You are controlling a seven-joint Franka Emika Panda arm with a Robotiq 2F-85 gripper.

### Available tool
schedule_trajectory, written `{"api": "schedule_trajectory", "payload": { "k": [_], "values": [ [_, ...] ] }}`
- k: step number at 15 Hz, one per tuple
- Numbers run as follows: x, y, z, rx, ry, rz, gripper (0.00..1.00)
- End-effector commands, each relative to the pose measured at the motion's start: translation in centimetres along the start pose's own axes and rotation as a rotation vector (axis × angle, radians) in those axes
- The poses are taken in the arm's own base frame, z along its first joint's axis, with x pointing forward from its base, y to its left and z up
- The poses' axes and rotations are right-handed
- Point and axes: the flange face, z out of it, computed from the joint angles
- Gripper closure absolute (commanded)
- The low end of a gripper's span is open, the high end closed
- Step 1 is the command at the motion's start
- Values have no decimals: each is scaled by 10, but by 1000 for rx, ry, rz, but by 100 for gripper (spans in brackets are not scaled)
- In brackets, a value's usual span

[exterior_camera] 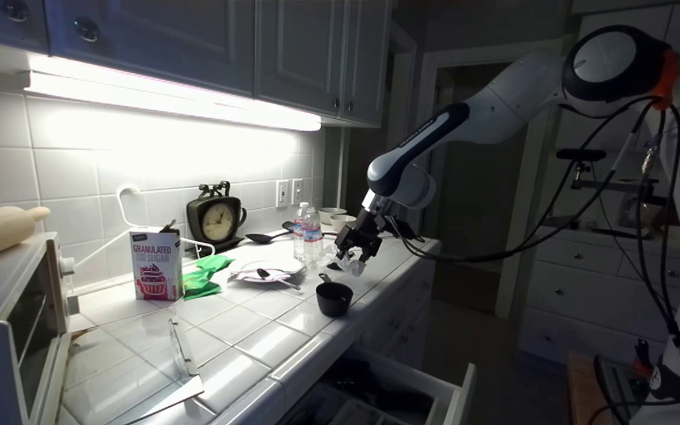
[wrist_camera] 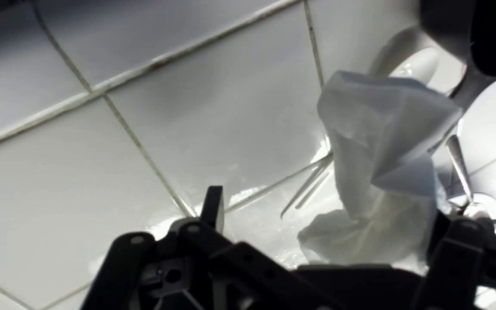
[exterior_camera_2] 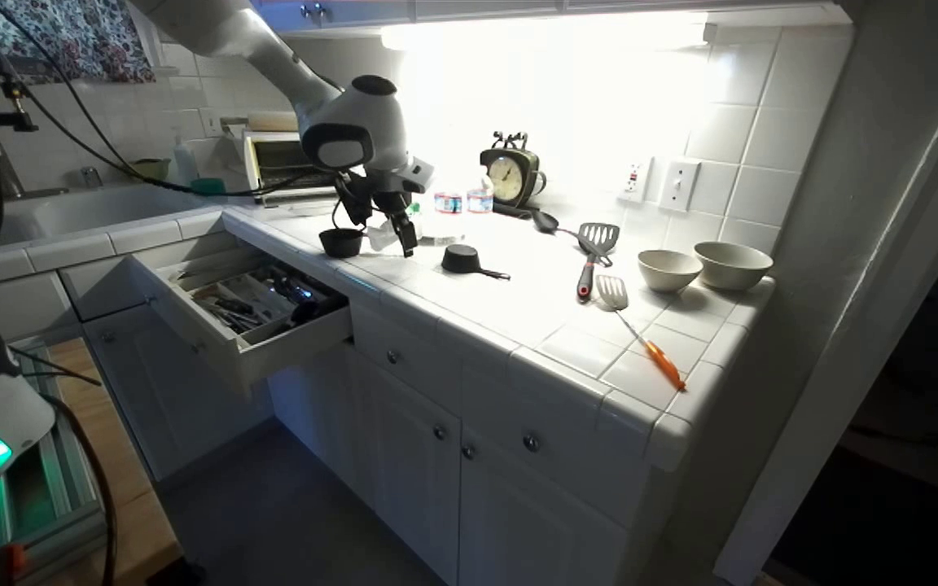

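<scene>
While a drawer point(exterior_camera_2: 298, 346) holds utensils point(exterior_camera_2: 234, 313), upright cup point(exterior_camera: 334, 302), gripper point(wrist_camera: 327, 204) by white wad point(wrist_camera: 381, 172)

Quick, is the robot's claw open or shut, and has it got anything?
Gripper: open wide, not clamped on anything; the crumpled paper shows between its jaws, with a gap on one side.

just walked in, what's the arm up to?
A white jointed robot arm has its black two-fingered hand open over the white tiled counter. In the wrist view, a crumpled white paper-like sheet shows between the spread fingers, not gripped; whether one touches it, I can't tell. A small round black pot stands nearby, and a white drawer below is open.
</scene>
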Motion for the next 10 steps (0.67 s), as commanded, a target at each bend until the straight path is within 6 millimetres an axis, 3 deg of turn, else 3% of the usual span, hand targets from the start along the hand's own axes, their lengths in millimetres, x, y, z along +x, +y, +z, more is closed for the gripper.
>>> {"api": "schedule_trajectory", "payload": {
  "k": [1, 6, 10],
  "values": [
    [3, 16, -18, 38, -70, -34, 0],
    [2, 29, -36, 88, -186, -278, 0],
    [11, 33, -43, -20, -152, -362, 0]
  ]
}}
